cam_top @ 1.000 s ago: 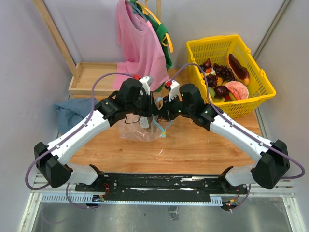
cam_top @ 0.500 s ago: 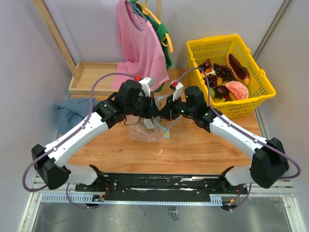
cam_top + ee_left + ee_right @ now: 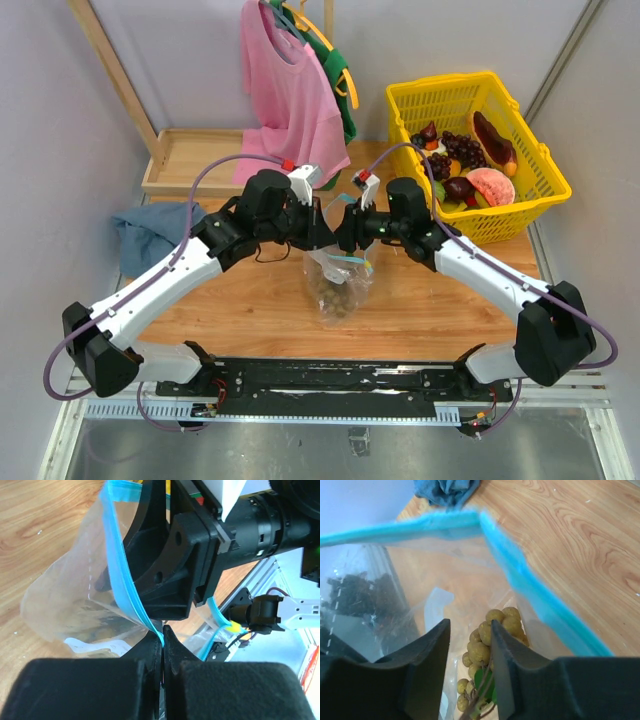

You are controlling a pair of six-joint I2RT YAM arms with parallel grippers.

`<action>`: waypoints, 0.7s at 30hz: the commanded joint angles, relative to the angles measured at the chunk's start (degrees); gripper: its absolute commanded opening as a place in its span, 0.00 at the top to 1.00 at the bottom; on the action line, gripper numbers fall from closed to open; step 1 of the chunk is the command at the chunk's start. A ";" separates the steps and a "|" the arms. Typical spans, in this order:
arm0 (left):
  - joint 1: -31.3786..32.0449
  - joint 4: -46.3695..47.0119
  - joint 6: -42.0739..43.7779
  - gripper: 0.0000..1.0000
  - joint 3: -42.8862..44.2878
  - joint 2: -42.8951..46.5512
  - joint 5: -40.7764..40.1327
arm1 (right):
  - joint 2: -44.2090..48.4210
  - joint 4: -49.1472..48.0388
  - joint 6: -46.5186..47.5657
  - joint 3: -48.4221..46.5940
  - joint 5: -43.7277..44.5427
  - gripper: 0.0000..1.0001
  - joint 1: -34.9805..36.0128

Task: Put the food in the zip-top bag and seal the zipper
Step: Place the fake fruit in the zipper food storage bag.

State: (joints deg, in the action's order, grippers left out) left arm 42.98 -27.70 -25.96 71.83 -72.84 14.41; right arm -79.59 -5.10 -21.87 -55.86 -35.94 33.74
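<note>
Berries [image 3: 487,642] lie low in the bag [image 3: 338,285], which hangs over the table [image 3: 430,300]; left gripper [image 3: 162,642] is clenched on the zipper [image 3: 129,587]; right gripper [image 3: 469,630] stands parted over the mouth, grasping nothing; best lift it straight out, clear of the zipper, with the left pinch firm.

My gripper [image 3: 162,636] pinches the blue zipper [image 3: 126,587] between tightly closed black fingers at the bottom of the frame. From there the strip climbs up and left along the mouth of the clear bag [image 3: 65,605], which bulges over the wooden counter [image 3: 45,525]. The other arm [image 3: 260,522] stands just behind the bag. A yellow tab [image 3: 232,627] sits on a second blue stretch to the right.
</note>
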 commanded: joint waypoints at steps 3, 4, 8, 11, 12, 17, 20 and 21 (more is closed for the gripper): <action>0.44 0.02 -2.16 1.00 -0.60 -0.29 -6.65 | 3.51 12.77 5.57 -5.66 4.10 0.52 -0.38; 0.44 -0.59 -2.50 1.00 -0.48 -0.55 -8.10 | 4.15 14.90 6.69 -6.66 4.24 0.49 -0.34; 0.35 -1.66 -3.33 1.00 -0.33 -1.20 -10.91 | 7.28 23.50 10.97 -10.91 6.57 0.42 -0.35; 0.26 -2.20 -3.12 1.00 0.04 -1.26 -11.81 | 9.24 28.53 14.16 -13.68 9.86 0.37 -0.40; 0.22 -2.41 -2.93 1.00 0.27 -1.21 -12.28 | 9.92 29.71 15.09 -14.35 11.47 0.36 -0.35; -0.22 -4.51 -1.19 1.00 1.79 -0.99 -14.69 | 12.78 33.52 18.90 -16.38 20.55 0.30 -0.62; -0.64 -5.90 0.04 1.00 2.62 -0.83 -15.98 | 13.01 36.20 21.43 -18.74 25.13 0.27 -1.58; -0.95 -6.21 0.56 1.00 2.83 -0.82 -16.31 | 12.87 37.84 22.71 -19.86 26.59 0.26 -2.23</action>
State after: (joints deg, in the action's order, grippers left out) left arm 42.81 -32.40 -27.86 71.92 -73.78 0.93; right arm -67.05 26.24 -4.95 -71.77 -17.98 33.45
